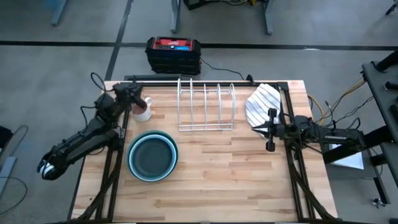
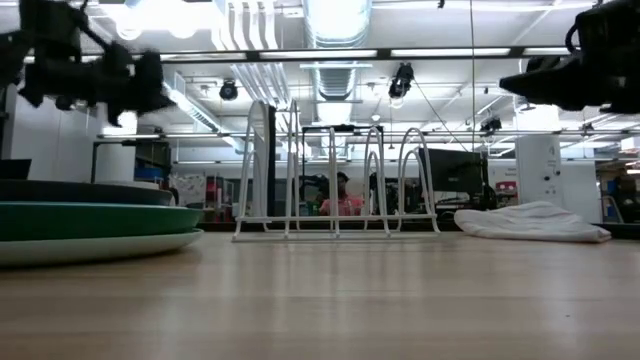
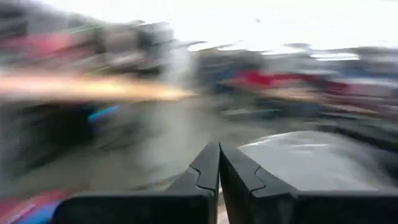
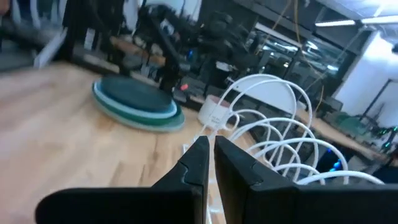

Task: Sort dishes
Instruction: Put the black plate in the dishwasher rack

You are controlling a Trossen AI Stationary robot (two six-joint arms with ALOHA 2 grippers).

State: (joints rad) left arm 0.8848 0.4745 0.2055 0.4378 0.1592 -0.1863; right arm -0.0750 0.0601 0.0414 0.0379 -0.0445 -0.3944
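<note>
The dishes stand as one stack on the table's left half: a dark grey one on top, light blue and pale ones under it, also in the low view and the right wrist view. My left gripper is shut and hangs high over the far left corner, beside a small pinkish mug; its fingers hold nothing. My right gripper is shut and level at the right, pointing toward the table's left; between its fingers there is nothing.
A white wire dish rack stands at the far middle, its slots bare. A white striped cloth lies at the far right, just behind my right gripper. Bare wood fills the table's near half. A black and red box sits on the floor beyond the far edge.
</note>
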